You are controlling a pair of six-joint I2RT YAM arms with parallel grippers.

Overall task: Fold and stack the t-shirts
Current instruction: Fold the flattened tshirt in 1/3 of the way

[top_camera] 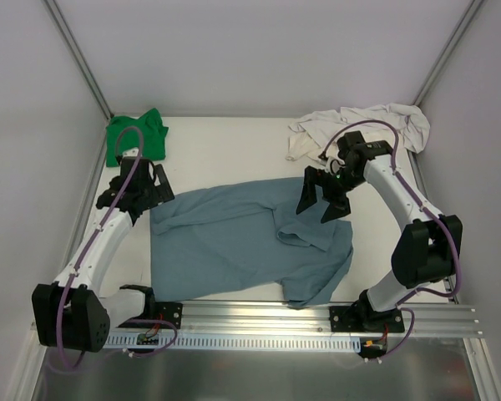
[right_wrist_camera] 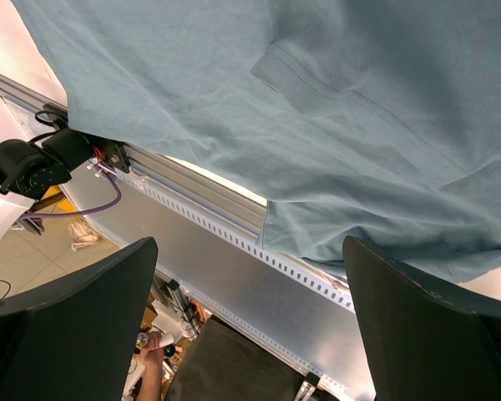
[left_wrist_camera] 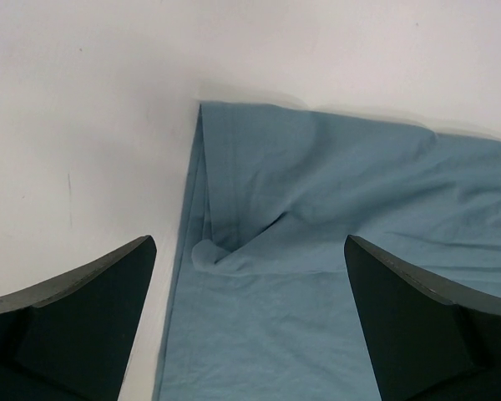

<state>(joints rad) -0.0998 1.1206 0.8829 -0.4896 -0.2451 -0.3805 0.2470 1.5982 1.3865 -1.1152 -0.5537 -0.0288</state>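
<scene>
My left claw [top_camera: 153,187] [left_wrist_camera: 249,251] stands wide with nothing between its fingers [left_wrist_camera: 83,317]. In its wrist view the slate-blue shirt [top_camera: 234,242] [left_wrist_camera: 317,209] [right_wrist_camera: 275,100] lies below and ahead of the claw. A doubled-over edge of the shirt runs forward from just inside the left finger to a corner on the white table [top_camera: 225,150]. A small puckered fold of cloth sits between the two fingers. The fingertips do not touch the fabric.

My right claw [top_camera: 320,205] [right_wrist_camera: 249,246] is also spread wide and holds nothing. It hangs over the shirt's right half, and a sleeve [top_camera: 296,234] [right_wrist_camera: 351,92] with its stitched hem is folded across the body just ahead of the fingers. Beneath this claw the shirt's near corner droops over the slotted metal rail [top_camera: 259,313] [right_wrist_camera: 217,209] at the table's near edge.

The blue shirt is spread out between the two claws, wrinkled and not yet folded square. The green shirt [top_camera: 136,136] is bunched up beyond the left claw in the far corner, apart from the blue one. The cream shirt [top_camera: 359,125] lies crumpled beyond the right claw, near that arm's wrist.
</scene>
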